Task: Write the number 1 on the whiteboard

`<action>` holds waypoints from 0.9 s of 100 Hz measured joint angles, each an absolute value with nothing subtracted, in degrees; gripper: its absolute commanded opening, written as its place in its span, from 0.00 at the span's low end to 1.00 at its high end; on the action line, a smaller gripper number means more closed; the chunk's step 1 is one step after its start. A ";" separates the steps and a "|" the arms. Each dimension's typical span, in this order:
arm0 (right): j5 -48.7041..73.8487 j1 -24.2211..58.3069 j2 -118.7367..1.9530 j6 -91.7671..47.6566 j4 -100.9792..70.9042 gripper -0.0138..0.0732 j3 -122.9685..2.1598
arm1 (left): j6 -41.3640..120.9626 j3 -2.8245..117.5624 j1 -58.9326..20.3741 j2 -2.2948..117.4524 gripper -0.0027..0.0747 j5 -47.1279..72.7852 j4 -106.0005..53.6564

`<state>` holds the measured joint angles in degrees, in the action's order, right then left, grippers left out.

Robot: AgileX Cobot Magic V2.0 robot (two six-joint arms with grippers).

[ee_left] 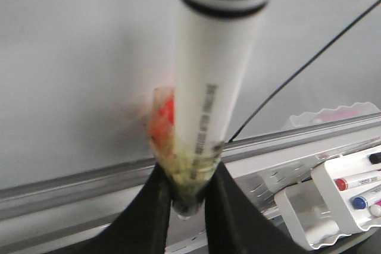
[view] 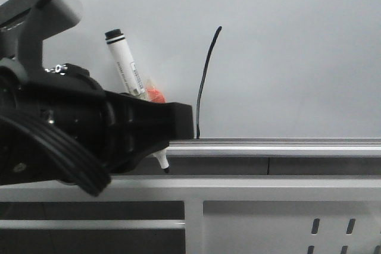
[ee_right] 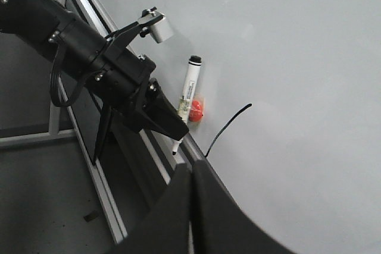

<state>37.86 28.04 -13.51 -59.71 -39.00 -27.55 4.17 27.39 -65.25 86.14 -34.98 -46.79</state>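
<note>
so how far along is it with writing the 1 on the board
The writing looks done: a thin black stroke, the number 1, runs from the whiteboard rail upward, leaning right at the top. In hand: the left gripper is shut on the marker, whose tip sits below the rail, off the board. The right gripper is shut and empty. What may remain is putting the marker away.

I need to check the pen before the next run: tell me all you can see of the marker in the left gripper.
The marker is a white barrel with small printed text, a black end with a white ring at the top and a black tip at the bottom. The left gripper is shut on its lower part, with orange and clear padding around it there. It tilts, its top leaning left in the front view, tip below the whiteboard rail, left of the drawn stroke.
</note>
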 measured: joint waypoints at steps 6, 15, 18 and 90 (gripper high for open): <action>37.86 28.04 -13.51 -59.71 -39.21 0.08 -27.44 | 5.65 28.18 -65.25 86.14 0.01 -34.57 -46.91; 37.86 28.04 -13.51 -59.71 -39.60 0.08 -27.44 | 8.10 28.93 -65.25 86.14 0.01 -34.19 -46.91; 37.86 28.04 -13.51 -59.71 -39.58 0.08 -27.44 | 8.83 29.06 -65.25 86.14 0.01 -34.15 -46.91; 37.44 28.04 -13.51 -59.71 -40.07 0.08 -27.44 | 26.15 29.85 -65.25 81.58 0.01 -33.63 -51.74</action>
